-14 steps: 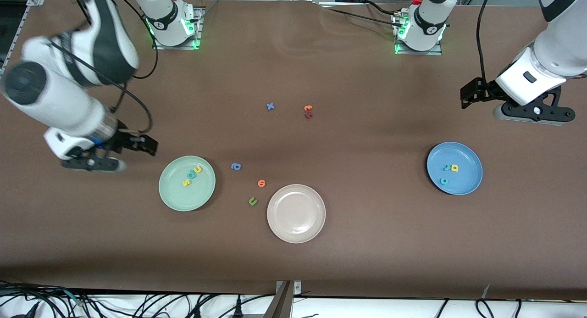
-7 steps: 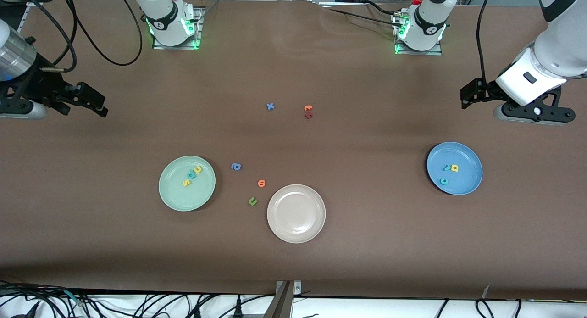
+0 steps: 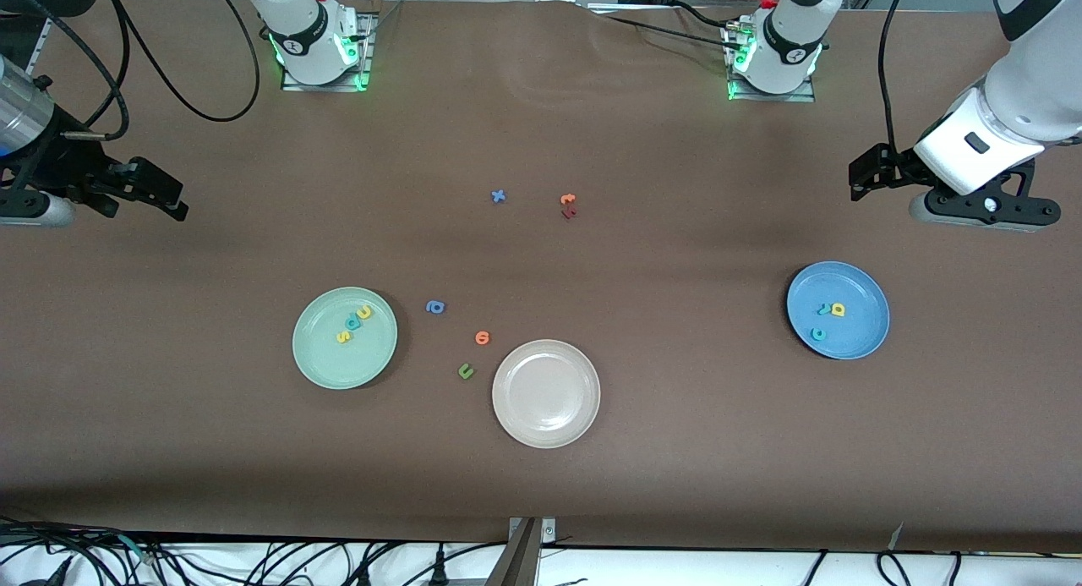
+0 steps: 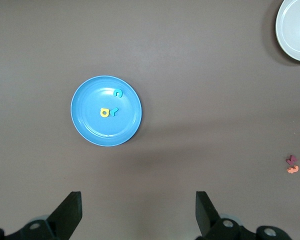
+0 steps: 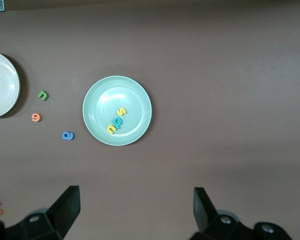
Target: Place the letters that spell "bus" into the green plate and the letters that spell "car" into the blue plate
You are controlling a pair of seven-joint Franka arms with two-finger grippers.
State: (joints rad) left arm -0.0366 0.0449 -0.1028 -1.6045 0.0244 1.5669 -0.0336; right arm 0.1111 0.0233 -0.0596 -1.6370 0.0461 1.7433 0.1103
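Note:
The green plate (image 3: pixel 325 362) lies toward the right arm's end of the table and holds the yellow "u" (image 3: pixel 364 313), the teal "b" (image 3: pixel 352 322) and the yellow "s" (image 3: pixel 342 336). The blue plate (image 3: pixel 862 332), toward the left arm's end, holds the yellow "a" (image 3: pixel 838 309), the thin teal "r" (image 3: pixel 822 309) and the teal "c" (image 3: pixel 817 334). My right gripper (image 5: pixel 136 195) hangs open and empty high over bare table, looking down on the green plate (image 5: pixel 135 95). My left gripper (image 4: pixel 137 200), also open and empty, waits high over bare table beside the blue plate (image 4: pixel 87 100).
A beige-white plate (image 3: pixel 546 425) lies nearest the front camera. Between it and the green plate are a blue round letter (image 3: pixel 435 307), an orange one (image 3: pixel 482 338) and an olive "u" (image 3: pixel 465 370). Farther back lie a blue "x" (image 3: pixel 498 196) and two reddish letters (image 3: pixel 568 205).
My right arm has lifted away from beside the green plate and swung out to its own end of the table, then nearly stopped. The left arm and all letters stayed put.

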